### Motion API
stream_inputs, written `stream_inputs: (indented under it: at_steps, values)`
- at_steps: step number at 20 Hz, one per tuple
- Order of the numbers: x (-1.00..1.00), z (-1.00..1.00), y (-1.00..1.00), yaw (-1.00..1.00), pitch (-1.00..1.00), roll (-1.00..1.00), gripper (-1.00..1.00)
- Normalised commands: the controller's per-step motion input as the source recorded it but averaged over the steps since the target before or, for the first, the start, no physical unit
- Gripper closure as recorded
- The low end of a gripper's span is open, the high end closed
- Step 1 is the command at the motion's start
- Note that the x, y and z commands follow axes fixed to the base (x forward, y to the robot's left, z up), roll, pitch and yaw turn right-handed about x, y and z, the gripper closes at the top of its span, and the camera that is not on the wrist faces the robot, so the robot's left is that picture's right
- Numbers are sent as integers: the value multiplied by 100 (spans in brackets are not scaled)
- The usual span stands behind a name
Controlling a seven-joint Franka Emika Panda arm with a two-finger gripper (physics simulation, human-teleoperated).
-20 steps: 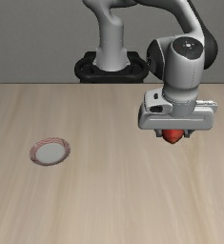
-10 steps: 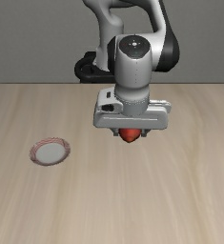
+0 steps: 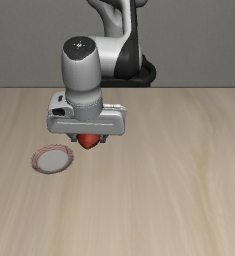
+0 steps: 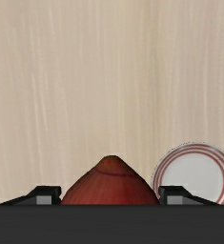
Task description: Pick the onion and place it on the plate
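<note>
The jaws of my gripper press the onion from both sides, held off the table to clear the plate, lower left.

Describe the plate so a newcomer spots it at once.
Start at the wooden table. Toward the exterior view's left, just beside the red onion held in the fingers, lies the plate. It is a flat white disc with a reddish ringed rim, the only thing lying on the wood.
</note>
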Motion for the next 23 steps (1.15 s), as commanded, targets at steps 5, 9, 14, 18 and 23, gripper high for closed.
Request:
stream_inputs:
  at_steps: [5,9,14,18,23]
  values:
    - [0,0,-100,0,0,0,100]
    - [-50,0,-50,0,0,0,100]
    - [0,0,-20,0,0,0,-100]
    - [0,0,0,0,0,0,-100]
    - [0,0,0,0,0,0,-100]
